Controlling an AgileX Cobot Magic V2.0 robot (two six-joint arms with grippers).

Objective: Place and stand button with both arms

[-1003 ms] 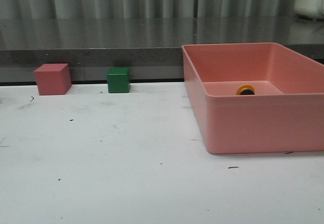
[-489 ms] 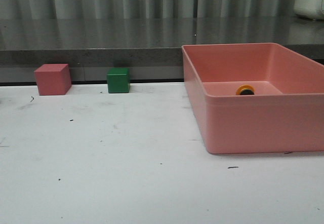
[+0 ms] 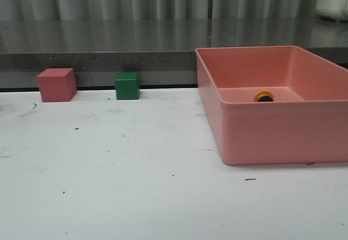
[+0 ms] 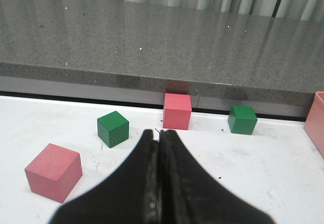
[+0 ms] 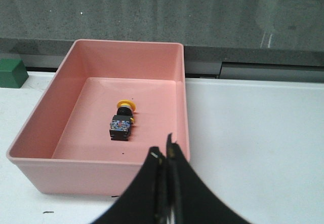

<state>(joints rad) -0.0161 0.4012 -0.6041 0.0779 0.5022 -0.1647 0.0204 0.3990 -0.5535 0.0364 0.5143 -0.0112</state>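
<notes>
The button point(image 5: 123, 121) lies on its side on the floor of the pink bin point(image 5: 183, 107), yellow cap toward the far wall and black base toward me. Over the bin's near wall in the front view, its yellow cap point(image 3: 263, 95) and a bit of the black part under it show. My right gripper point(image 5: 164, 150) hangs shut and empty above the bin's near right corner, short of the button. My left gripper point(image 4: 159, 132) is shut and empty over the white table among the cubes, far from the bin. Neither arm appears in the front view.
A pink cube point(image 3: 56, 84) and a green cube point(image 3: 127, 86) stand at the table's back edge on the left. The left wrist view shows another green cube point(image 4: 113, 128) and pink cube point(image 4: 53, 171) nearer. A grey ledge point(image 3: 109, 39) runs behind the table.
</notes>
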